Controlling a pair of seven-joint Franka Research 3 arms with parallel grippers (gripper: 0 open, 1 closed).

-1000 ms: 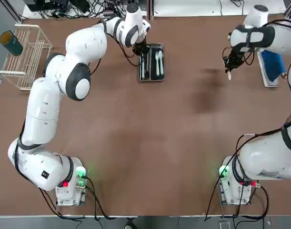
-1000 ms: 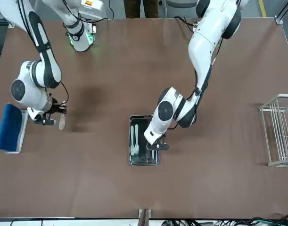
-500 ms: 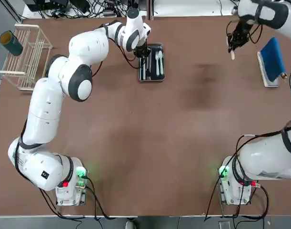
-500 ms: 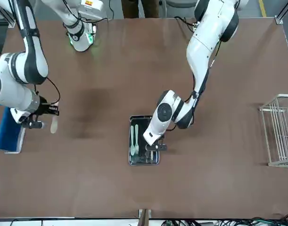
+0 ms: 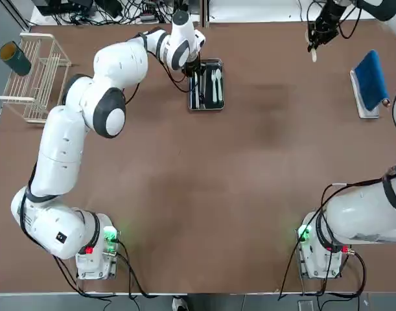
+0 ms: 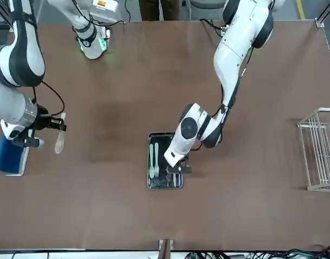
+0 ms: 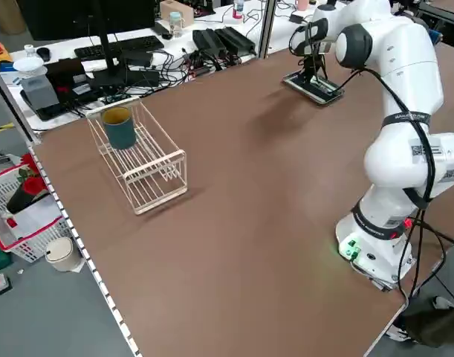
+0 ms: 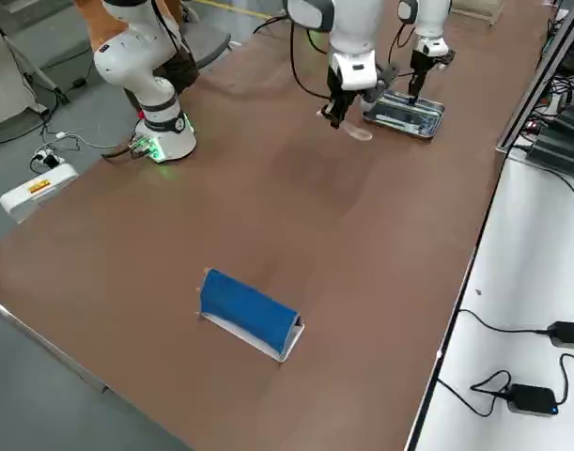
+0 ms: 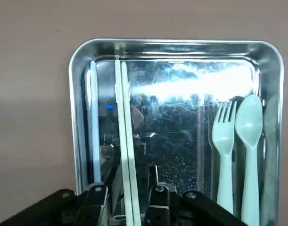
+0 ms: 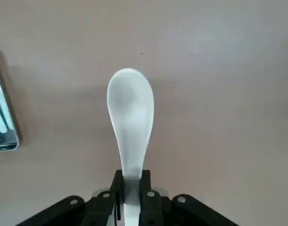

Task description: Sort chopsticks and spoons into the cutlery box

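Right gripper [image 10: 130, 188]: pinching a white spoon [image 10: 131, 113] by its handle. It's up at the upper right of the top view, held above the bench [image 5: 204, 194]. In the front view the spoon hangs at the left, bowl down, long axis near upright with a slight lean.

Left gripper [image 9: 129, 193]: over the cutlery box [image 9: 176, 49], upper middle of the top view. Fingers [image 9: 153, 181] spread, the chopsticks [image 9: 125, 122] between them. They lie side by side in the box; in my left wrist view their long axes run nearly top to bottom, tilting a little, lower ends to the right.

Same box, same view: pale spoon [image 9: 250, 141] at the right, bowl toward the top, handle down, fork [image 9: 224, 150] just beside it, tines up. Another pale stick-like piece [image 9: 94, 122] runs along the left wall.

Wire rack [image 5: 39, 81] sits upper left of the top view, green cup [image 5: 16, 59] on it. Blue-topped holder [image 5: 371, 81] is at upper right.
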